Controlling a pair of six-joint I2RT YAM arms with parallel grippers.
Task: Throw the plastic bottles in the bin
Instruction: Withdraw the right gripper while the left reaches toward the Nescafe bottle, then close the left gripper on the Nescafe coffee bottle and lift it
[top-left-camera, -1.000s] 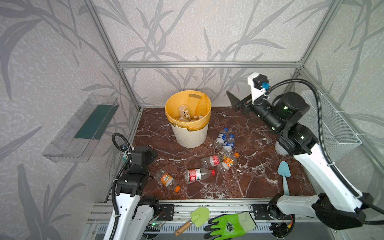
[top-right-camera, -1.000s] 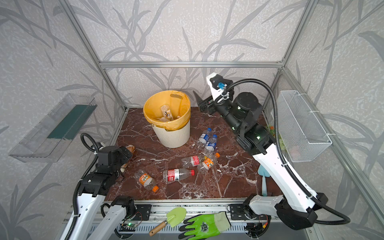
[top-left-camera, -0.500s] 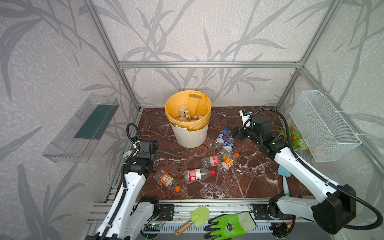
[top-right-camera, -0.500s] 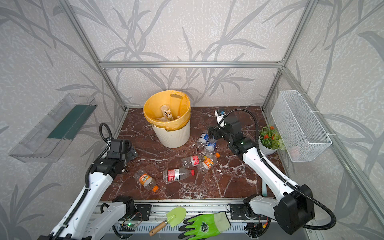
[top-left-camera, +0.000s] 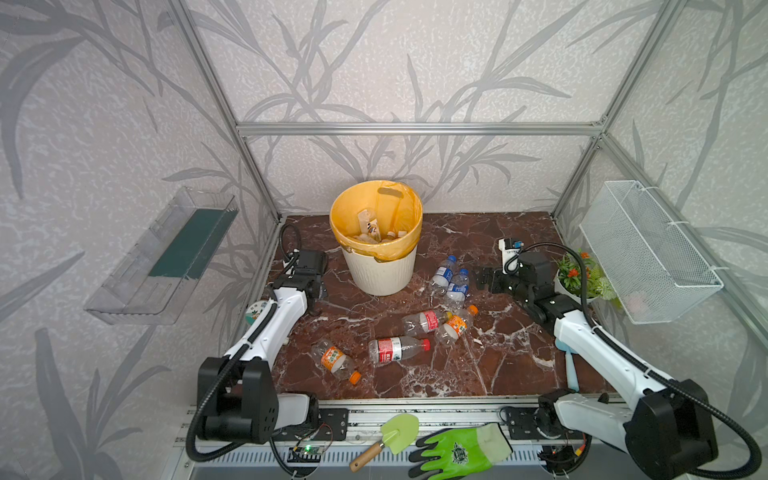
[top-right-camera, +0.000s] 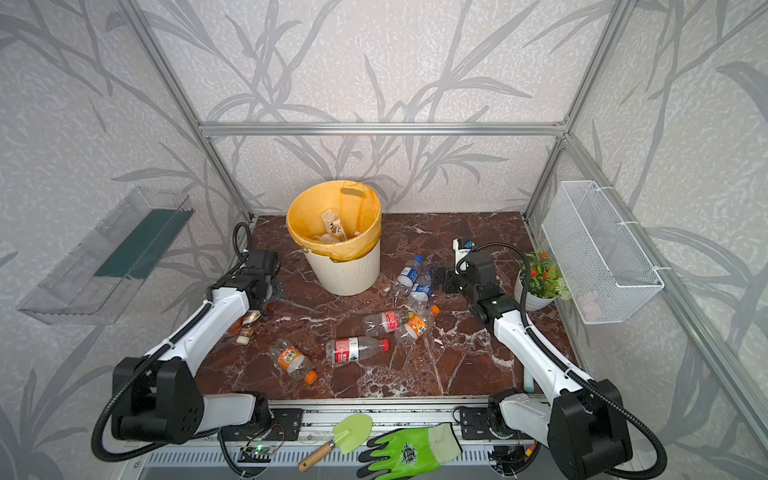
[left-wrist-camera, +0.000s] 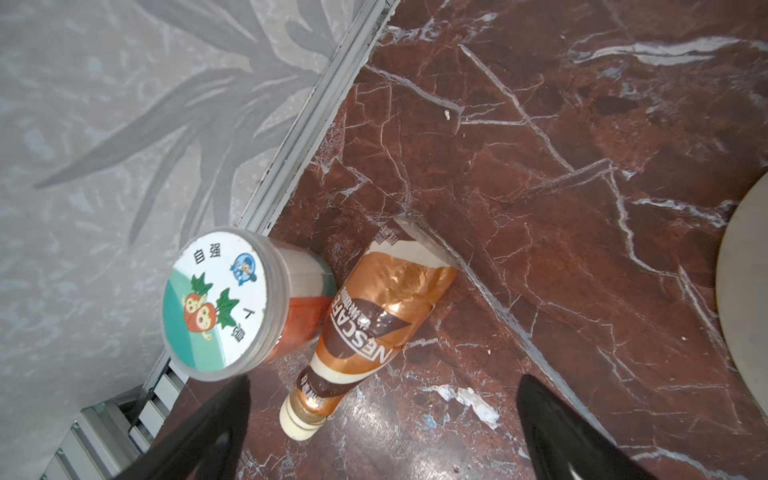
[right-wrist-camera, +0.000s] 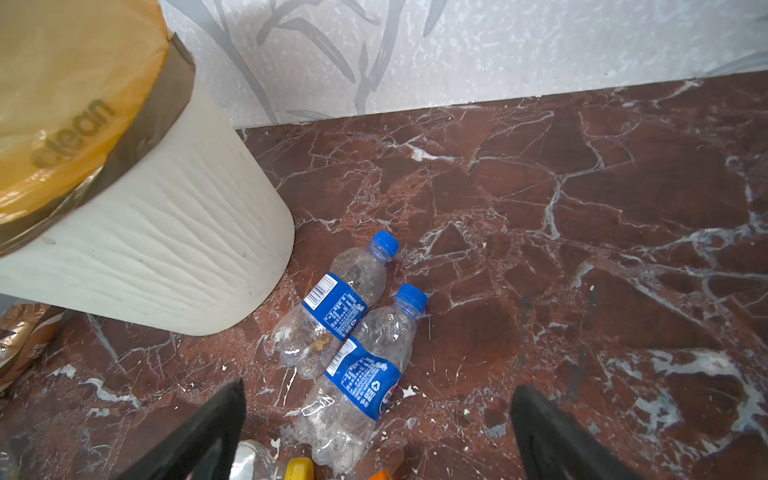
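The brown marble table (top-left-camera: 498, 232) fills the lower middle of both top views. The bin (top-left-camera: 380, 274) stands upright at centre, close to the back wall, with its yellow-orange liner folded over the rim. A few discarded bottles (top-left-camera: 372, 226) lie inside it (their labels are too small to read). A wire basket (top-left-camera: 648, 249) hangs at the right of the frame and a clear tray (top-left-camera: 166, 257) at the left.

The left gripper (top-left-camera: 319, 293) hangs low, left of the bin near the table's left edge. Its fingers (left-wrist-camera: 216, 424) are spread wide with nothing pinched. The right gripper (top-left-camera: 482, 279) sits low, right of centre. Its fingers (right-wrist-camera: 548, 428) are likewise spread wide and empty, pointing toward the blue-labelled bottles (top-left-camera: 442, 276).

A green glove (top-left-camera: 461, 451) and a small trowel (top-left-camera: 395, 432) rest on the front rail at the bottom. A potted plant (top-left-camera: 579, 276) stands at the table's right edge.

The two blue-labelled bottles lie touching, side by side, between the bin's base and the right gripper. Below them in the frame, a red-labelled bottle (top-left-camera: 424, 322) and an orange-labelled bottle (top-left-camera: 455, 326) lie together. Lower still lie a second red-labelled one (top-left-camera: 397, 349) and, to its left, a second orange-labelled one (top-left-camera: 334, 359). A brown coffee bottle (top-right-camera: 249, 322) lies on its side by the left arm, just beside an upright jar (left-wrist-camera: 224, 299) with a cartoon lid.
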